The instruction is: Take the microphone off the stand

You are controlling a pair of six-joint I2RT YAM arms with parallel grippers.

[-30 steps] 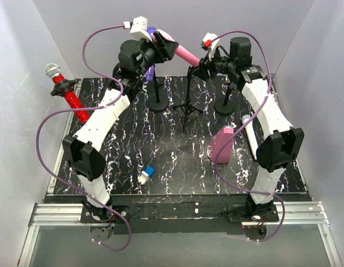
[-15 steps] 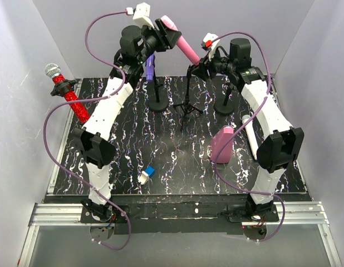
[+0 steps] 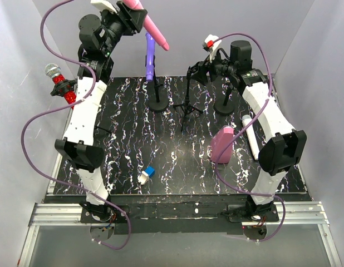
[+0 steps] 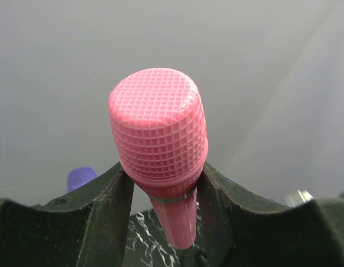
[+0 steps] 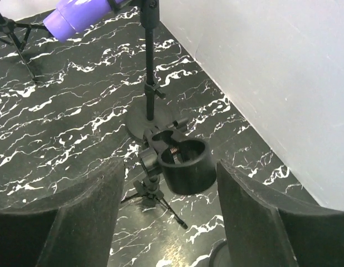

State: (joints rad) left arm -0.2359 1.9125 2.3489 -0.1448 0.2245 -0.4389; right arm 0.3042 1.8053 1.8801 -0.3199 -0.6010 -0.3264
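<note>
My left gripper (image 3: 134,15) is raised high at the back left and is shut on the pink microphone (image 3: 154,32), which hangs in the air clear of every stand. In the left wrist view the microphone's meshed pink head (image 4: 158,125) is clamped between my fingers (image 4: 99,206). The black tripod stand (image 3: 187,105) stands at the back middle. Its round clip (image 5: 186,161) is empty. My right gripper (image 3: 198,71) is open, with its jaws on either side of that clip and not touching it; it also shows in the right wrist view (image 5: 169,167).
A purple microphone (image 3: 150,55) sits in a round-base stand (image 3: 159,104) left of the tripod. Another round-base stand (image 3: 225,105) is at the back right. A red glitter microphone (image 3: 63,88) is clipped at the left edge. A pink bottle (image 3: 222,143), a white microphone (image 3: 251,136) and a small blue-white object (image 3: 146,176) lie on the table.
My left arm has lifted the pink microphone up and to the left, away from the tripod stand's clip. The right gripper has stayed by the clip.
</note>
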